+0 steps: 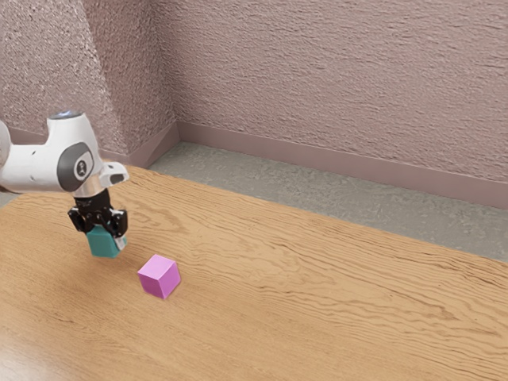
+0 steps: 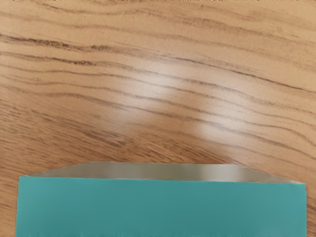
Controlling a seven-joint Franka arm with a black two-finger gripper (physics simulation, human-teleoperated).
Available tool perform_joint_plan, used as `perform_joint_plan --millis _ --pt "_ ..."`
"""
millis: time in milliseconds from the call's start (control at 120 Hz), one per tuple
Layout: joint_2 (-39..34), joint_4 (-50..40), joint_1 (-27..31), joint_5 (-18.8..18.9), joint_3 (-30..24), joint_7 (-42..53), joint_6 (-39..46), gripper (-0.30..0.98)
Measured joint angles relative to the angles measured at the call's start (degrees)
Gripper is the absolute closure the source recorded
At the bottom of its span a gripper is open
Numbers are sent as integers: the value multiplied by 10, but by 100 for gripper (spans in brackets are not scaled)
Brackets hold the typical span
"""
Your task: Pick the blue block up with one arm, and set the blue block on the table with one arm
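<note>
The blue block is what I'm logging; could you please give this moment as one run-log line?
gripper: at blue block | blue block: contact with table unclear | pink block: on table, apart from both

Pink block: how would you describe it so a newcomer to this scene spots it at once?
On the wooden table, follow the white arm in from the exterior view's left to its gripper. The pink block sits alone just beyond, toward the exterior view's right. Its pink-purple color sets it apart from the teal block at the gripper.
</note>
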Motion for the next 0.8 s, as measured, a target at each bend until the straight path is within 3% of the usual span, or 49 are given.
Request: perform_joint_plan --millis 250,383,475,525,800 --pt "1 0 3 -12 0 22 20 12" --pt "-130 7 8 1 -21 28 -21 6" --pt "-163 147 72 38 -101 18 -123 4" --pt "-165 192 80 48 -133 9 -173 3" --pt "-159 222 -95 50 -146 -22 -288 1"
